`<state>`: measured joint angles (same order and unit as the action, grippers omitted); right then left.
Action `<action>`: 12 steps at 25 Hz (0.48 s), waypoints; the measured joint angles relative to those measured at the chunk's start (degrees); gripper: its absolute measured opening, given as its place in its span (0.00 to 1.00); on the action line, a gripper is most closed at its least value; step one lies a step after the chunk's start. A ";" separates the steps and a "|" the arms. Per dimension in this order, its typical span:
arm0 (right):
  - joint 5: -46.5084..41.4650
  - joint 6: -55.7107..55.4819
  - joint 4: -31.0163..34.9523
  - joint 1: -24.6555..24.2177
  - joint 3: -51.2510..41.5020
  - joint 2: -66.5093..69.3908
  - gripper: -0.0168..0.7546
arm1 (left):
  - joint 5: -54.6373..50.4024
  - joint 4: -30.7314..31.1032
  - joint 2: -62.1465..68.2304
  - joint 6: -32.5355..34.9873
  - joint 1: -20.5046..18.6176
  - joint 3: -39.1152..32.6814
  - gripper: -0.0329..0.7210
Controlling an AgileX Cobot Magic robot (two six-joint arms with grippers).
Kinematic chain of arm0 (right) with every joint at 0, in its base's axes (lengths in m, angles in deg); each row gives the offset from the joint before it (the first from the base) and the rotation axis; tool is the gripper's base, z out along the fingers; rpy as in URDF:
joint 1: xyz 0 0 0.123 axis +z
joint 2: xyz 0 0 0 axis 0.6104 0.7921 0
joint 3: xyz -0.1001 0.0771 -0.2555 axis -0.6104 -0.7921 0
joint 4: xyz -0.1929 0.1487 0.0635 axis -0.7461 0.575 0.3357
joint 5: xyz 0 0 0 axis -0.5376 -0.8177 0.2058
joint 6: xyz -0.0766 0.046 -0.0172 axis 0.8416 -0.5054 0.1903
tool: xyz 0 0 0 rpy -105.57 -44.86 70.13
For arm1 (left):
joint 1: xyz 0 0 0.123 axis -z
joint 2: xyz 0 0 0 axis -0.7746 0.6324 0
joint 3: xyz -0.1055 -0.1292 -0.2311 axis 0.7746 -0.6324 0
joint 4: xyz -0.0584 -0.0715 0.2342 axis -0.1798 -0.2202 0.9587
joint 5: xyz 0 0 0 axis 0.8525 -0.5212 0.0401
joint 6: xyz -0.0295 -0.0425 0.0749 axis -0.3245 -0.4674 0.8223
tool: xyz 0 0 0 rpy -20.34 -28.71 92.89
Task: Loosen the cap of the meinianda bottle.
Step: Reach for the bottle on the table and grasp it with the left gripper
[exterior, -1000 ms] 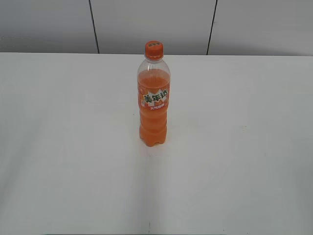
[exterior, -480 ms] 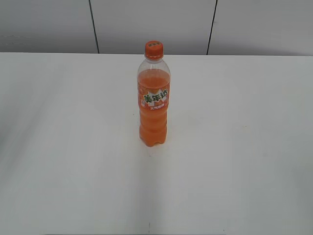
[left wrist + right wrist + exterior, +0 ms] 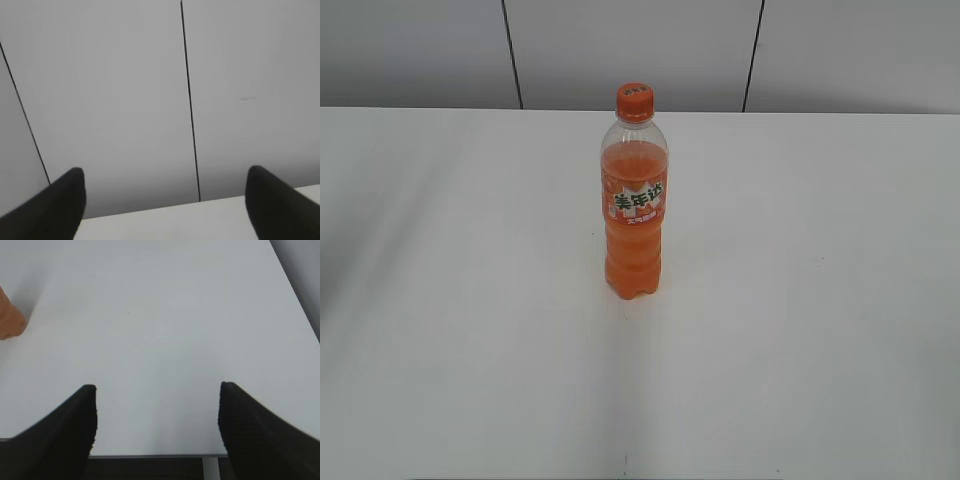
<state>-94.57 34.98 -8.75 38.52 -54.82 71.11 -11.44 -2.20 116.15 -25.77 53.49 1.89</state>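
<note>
The meinianda bottle [image 3: 634, 215] stands upright in the middle of the white table [image 3: 800, 330], full of orange drink, with its orange cap [image 3: 634, 101] on the neck. Neither arm shows in the exterior view. In the left wrist view my left gripper [image 3: 165, 175] is open, with only the wall and the table's far edge between its black fingers [image 3: 60, 205]. My right gripper [image 3: 156, 390] is open too, over the table's near edge, holding nothing. A sliver of the bottle's orange base [image 3: 9, 320] shows at the far left of the right wrist view.
A grey panelled wall [image 3: 630, 50] with dark vertical seams rises behind the table. The table's near edge [image 3: 150, 456] lies just under the right gripper, with a dark gap below it.
</note>
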 joint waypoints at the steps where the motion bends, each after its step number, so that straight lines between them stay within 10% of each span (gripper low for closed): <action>1: 0.00 0.00 0.00 0.00 0.00 0.00 0.75 | 0.20 0.05 0.92 0.00 0.00 0.00 0.83; 12: 0.00 0.00 0.00 0.00 0.00 0.00 0.75 | 13.95 -0.37 20.33 0.00 -0.66 0.03 0.83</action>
<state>-94.57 34.98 -8.75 38.52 -54.82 71.11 2.51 -2.57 136.48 -25.77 52.83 1.92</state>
